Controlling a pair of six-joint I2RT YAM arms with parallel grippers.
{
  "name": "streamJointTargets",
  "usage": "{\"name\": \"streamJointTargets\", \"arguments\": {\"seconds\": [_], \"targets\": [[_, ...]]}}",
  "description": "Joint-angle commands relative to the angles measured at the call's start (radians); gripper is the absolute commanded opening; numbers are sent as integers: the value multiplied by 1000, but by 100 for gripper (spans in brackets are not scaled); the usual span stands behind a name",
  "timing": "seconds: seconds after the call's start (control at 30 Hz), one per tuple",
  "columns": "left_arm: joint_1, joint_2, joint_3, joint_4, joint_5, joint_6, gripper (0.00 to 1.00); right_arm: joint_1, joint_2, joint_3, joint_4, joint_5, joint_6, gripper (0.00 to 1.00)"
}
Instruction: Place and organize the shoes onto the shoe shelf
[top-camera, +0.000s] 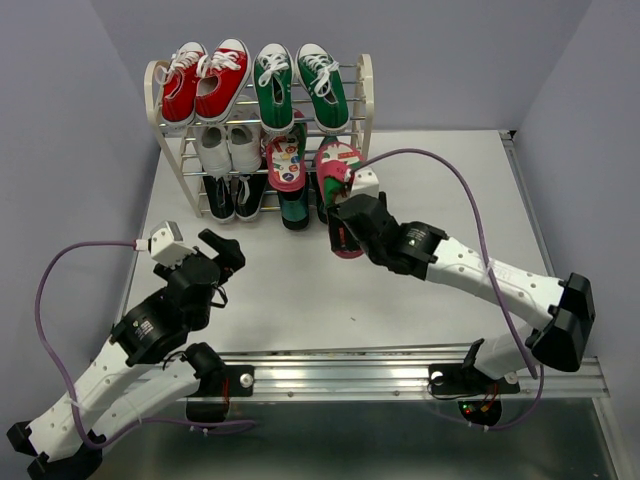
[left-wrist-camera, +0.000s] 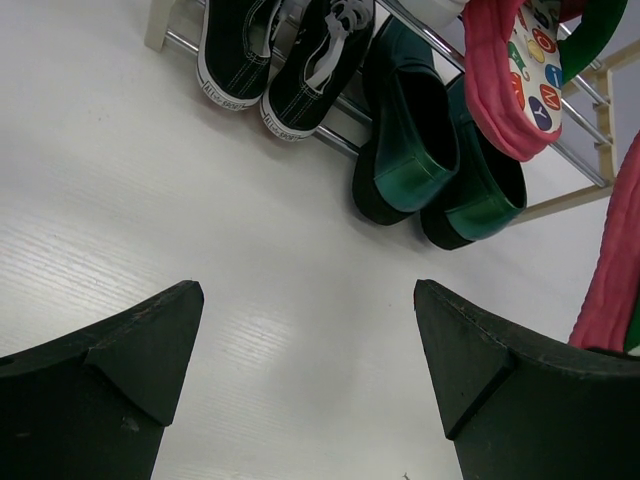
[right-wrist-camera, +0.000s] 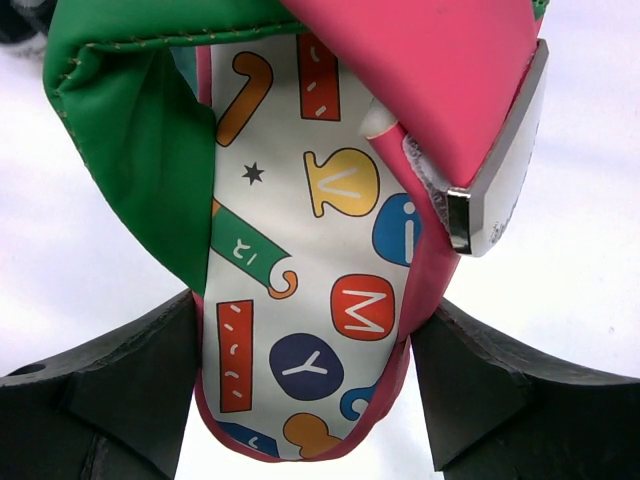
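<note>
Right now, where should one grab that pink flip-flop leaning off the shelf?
Its heel end, across the width, coming from opposite the shoe shelf. The flip-flop has toe and straps toward the shelf, leaving the flat, narrow heel free; the right gripper flanks it there.

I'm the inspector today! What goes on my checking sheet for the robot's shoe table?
Surface: white table, shelf at its far edge.
Job's things: cream-framed chrome-rod shoe shelf; green canvas sneakers on the top tier; dark green glossy loafers leaning at the bottom; one pink-edged cartoon-print flip-flop on the middle tier.
Clutter: red sneakers on top, white sneakers in the middle, black sneakers at the bottom.
Grippers: left end effector open, empty; right end effector shut on the second flip-flop at its heel end.
Cables: purple cables loop off both wrists.
Surroundings: plain grey walls; metal rail at the near edge.
</note>
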Motion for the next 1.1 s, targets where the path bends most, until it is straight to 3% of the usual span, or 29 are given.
{"name": "streamJointTargets", "arguments": {"seconds": [0.0,0.33,0.73,1.07], "targets": [[4,4,-4,34,-16,15,99,-69,60,122,148,-8,-42,1],[6,-9,-10,40,-4,16,99,-135,244,341,169,-48,-68,2],[4,-8,-19,48,12,24,99,-144,359,462,189,139,-47,9],[4,-6,-25,51,21,27,99,-166,459,584,215,179,-99,13]]}}
